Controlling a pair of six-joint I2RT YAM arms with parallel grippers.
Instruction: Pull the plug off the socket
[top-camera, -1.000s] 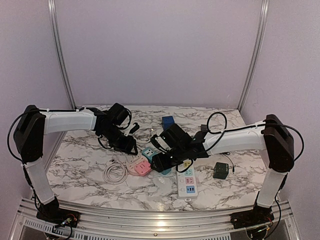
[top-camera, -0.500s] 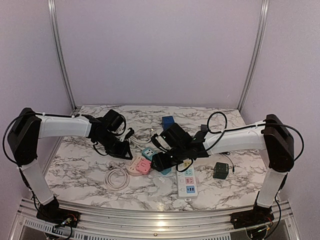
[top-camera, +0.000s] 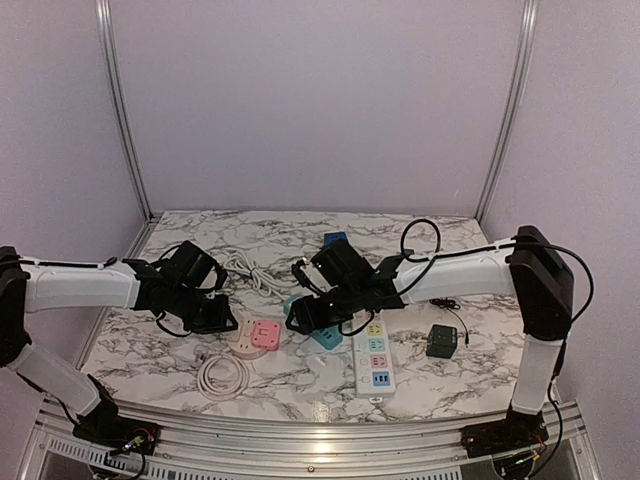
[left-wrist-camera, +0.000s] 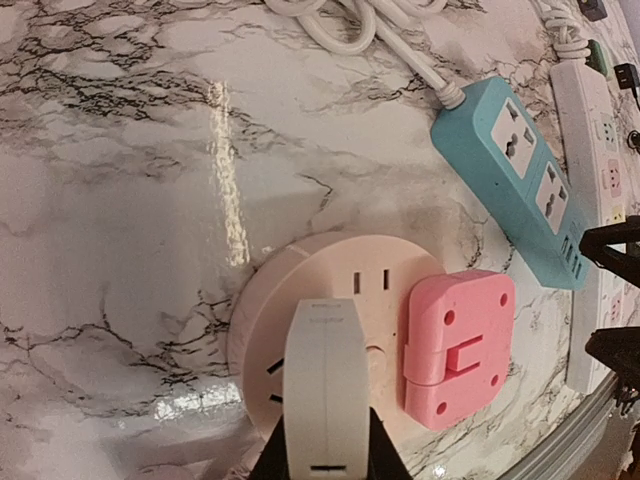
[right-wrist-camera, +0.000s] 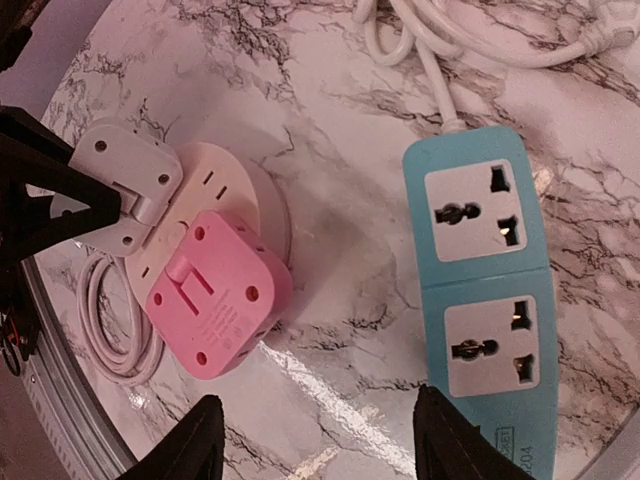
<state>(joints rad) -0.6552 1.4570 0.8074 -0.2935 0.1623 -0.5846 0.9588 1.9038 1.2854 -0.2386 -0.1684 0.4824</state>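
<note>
A white plug (left-wrist-camera: 325, 390) is held in the air, off a round pale pink socket (left-wrist-camera: 345, 290). My left gripper (left-wrist-camera: 322, 455) is shut on this plug, with black fingers on both its sides. A pink cube adapter (left-wrist-camera: 458, 345) sits on the same socket. In the right wrist view the plug (right-wrist-camera: 125, 185) appears at the socket's (right-wrist-camera: 235, 190) left edge, beside the pink cube (right-wrist-camera: 215, 305). My right gripper (right-wrist-camera: 320, 450) is open and empty above the bare table, between the pink cube and a teal power strip (right-wrist-camera: 485, 290). In the top view the left gripper (top-camera: 215, 322) is left of the socket (top-camera: 243, 345), and the right gripper (top-camera: 305, 315) is to its right.
A white power strip (top-camera: 375, 365) lies right of the teal one. A dark green adapter (top-camera: 441, 341) sits further right and a blue cube (top-camera: 335, 241) at the back. A white cable coil (top-camera: 222, 375) lies near the front edge, and loose white cable (top-camera: 245, 270) behind.
My left gripper has moved left and toward the front with the plug, and the pink socket has slid left with it. My right gripper has shifted a little to the left.
</note>
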